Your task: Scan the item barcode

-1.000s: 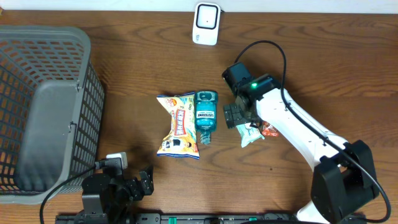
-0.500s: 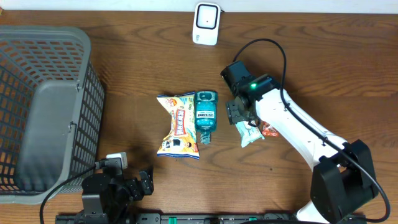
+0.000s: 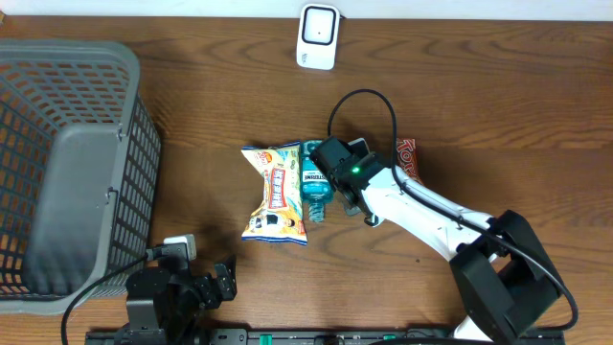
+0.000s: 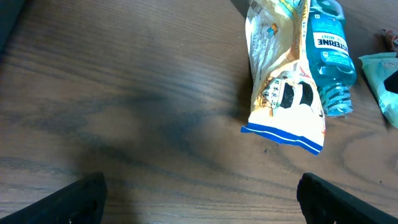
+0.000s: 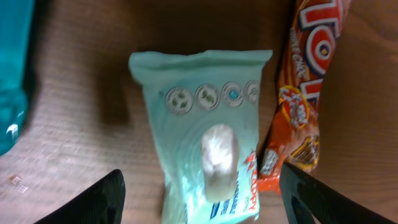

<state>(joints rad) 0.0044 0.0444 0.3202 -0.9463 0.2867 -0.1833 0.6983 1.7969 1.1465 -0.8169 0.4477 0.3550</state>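
Note:
A mint-green wipes packet (image 5: 205, 143) lies on the wooden table and is the item under my right gripper (image 5: 202, 190). That gripper is open. Its fingers (image 5: 106, 199) stand either side of the packet with a gap at each side. In the overhead view the right gripper (image 3: 356, 199) covers the packet, just right of the teal mouthwash bottle (image 3: 316, 177). The white scanner (image 3: 317, 36) stands at the table's far edge. My left gripper (image 4: 202, 199) hangs open over bare wood near the front edge, left of the other items.
An orange-red snack packet (image 5: 305, 93) lies right against the mint packet. A yellow snack bag (image 3: 273, 192) touches the bottle's left side. A grey mesh basket (image 3: 134, 144) fills the left of the table.
The right arm has swung left toward the bottle and its jaws have narrowed round the mint packet. The orange-red packet's upper end is now uncovered. The left arm is unmoved.

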